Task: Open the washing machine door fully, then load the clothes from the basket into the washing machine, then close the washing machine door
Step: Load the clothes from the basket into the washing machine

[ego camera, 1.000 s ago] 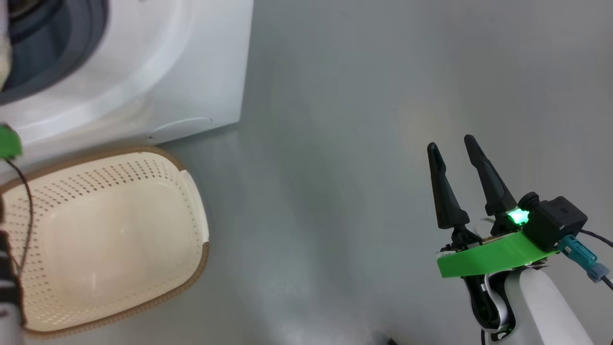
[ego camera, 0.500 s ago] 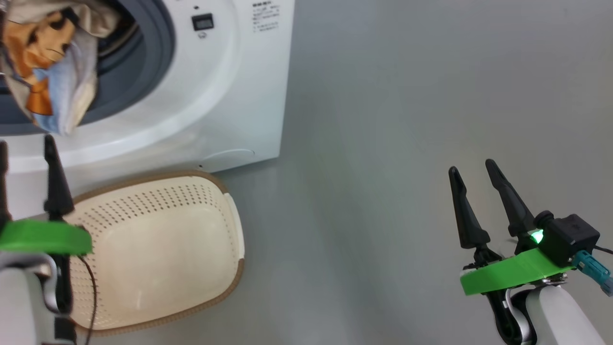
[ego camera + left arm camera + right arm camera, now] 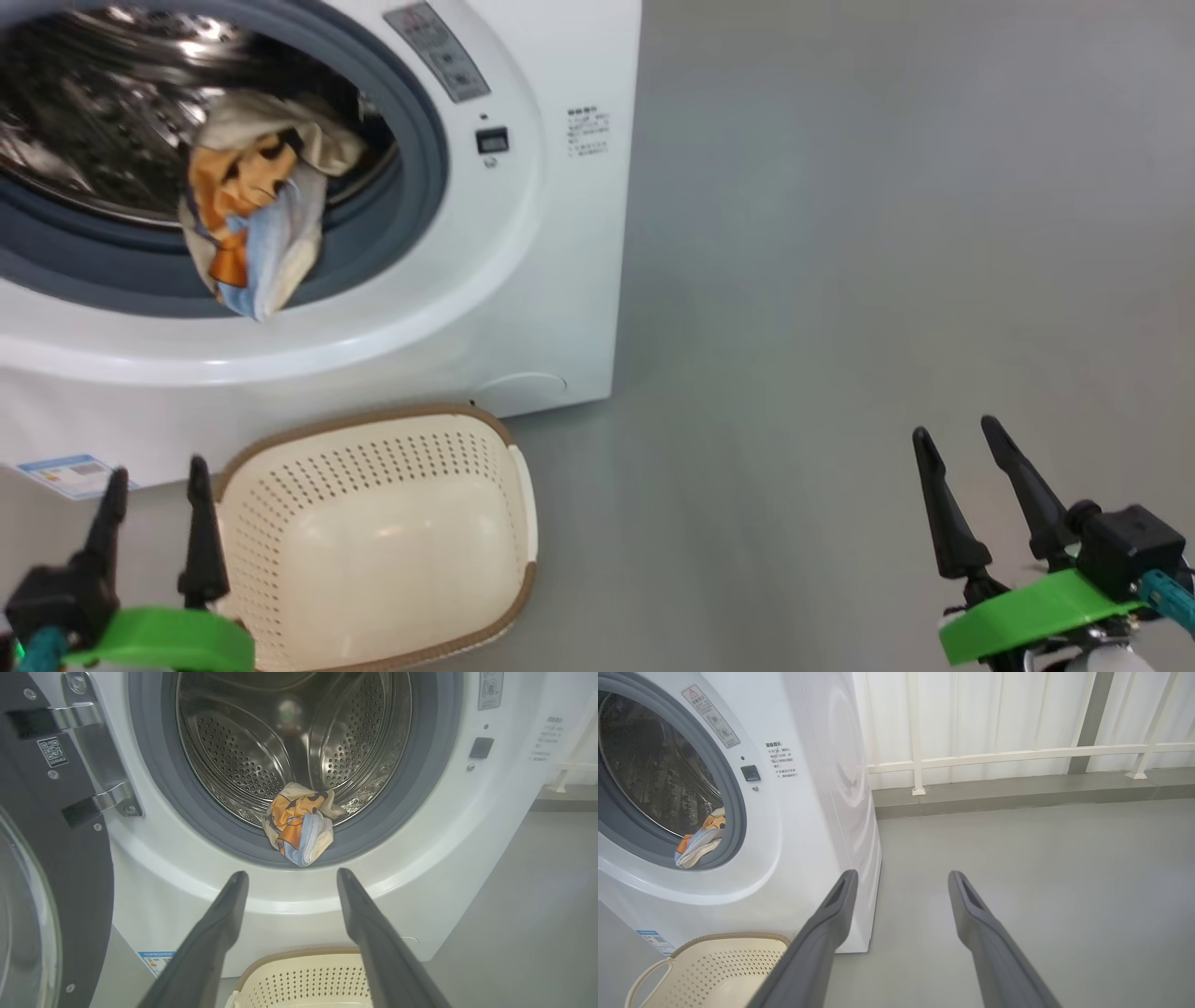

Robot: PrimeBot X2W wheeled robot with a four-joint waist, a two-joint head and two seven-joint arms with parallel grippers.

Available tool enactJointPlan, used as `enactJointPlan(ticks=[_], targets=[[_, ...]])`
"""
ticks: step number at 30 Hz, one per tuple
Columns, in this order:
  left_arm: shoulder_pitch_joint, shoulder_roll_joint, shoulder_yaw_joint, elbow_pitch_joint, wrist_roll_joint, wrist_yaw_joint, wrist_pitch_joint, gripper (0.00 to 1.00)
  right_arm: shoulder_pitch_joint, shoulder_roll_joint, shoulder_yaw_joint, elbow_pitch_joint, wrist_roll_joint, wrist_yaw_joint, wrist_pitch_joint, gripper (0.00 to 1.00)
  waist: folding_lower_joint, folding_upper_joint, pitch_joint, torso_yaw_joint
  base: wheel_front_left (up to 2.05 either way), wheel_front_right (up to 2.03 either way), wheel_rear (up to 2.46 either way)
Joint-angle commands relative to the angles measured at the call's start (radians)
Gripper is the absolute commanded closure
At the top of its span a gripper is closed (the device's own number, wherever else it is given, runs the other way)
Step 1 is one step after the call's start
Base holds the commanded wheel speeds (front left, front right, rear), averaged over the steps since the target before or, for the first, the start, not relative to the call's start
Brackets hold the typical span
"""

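Loading looks about done: the basket (image 3: 364,422), just beside the left gripper (image 3: 157,471) fingers, is empty. Both grippers' fingers are apart and hold nothing. The right gripper (image 3: 956,429) is well off from the washing machine (image 3: 523,280). A cream patterned bundle (image 3: 247,219) hangs over the gasket (image 3: 425,187), ahead of the left fingertips. The washing machine door (image 3: 56,858) is open, left of them. Next, probably: nudge the bundle deeper, then swing the door shut.

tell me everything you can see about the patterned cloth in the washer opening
The patterned cloth is a crumpled bundle of soft-looking fabric, cream with orange-brown and light blue patches and thin black marks. It sits at the bottom front of the opening. Its upper part rests on the lip of the steel drum, and its lower end droops outward over the grey gasket. It is loosely bunched, not folded.
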Motion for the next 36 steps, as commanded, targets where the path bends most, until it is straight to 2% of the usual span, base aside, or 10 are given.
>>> enactJointPlan(ticks=[1, 9, 19, 36], targets=[[0.022, 0.016, 0.024, -0.039, 0.003, -0.004, -0.006, 0.00, 0.015, -0.024, 0.010, -0.019, 0.012, 0.004, -0.008, 0.00, 0.0001, 0.0000, -0.073, 0.048, 0.00, 0.00, 0.00], [0.145, -0.010, 0.020, -0.091, -0.002, -0.006, -0.006, 0.00, 0.088, -0.041, -0.001, -0.016, 0.019, 0.004, -0.008, 0.00, 0.0001, 0.0000, -0.146, 0.078, 0.00, 0.00, 0.00], [0.240, -0.024, 0.029, -0.161, -0.010, -0.007, -0.006, 0.00, 0.121, -0.054, -0.013, -0.025, 0.022, 0.004, -0.008, 0.00, 0.0001, 0.0000, -0.161, 0.095, 0.00, 0.00, 0.00], [0.239, -0.030, 0.035, -0.181, -0.022, -0.007, -0.006, 0.00, 0.109, -0.044, -0.010, -0.035, 0.017, 0.004, -0.008, 0.00, 0.0001, 0.0000, -0.123, 0.081, 0.00, 0.00, 0.00]])
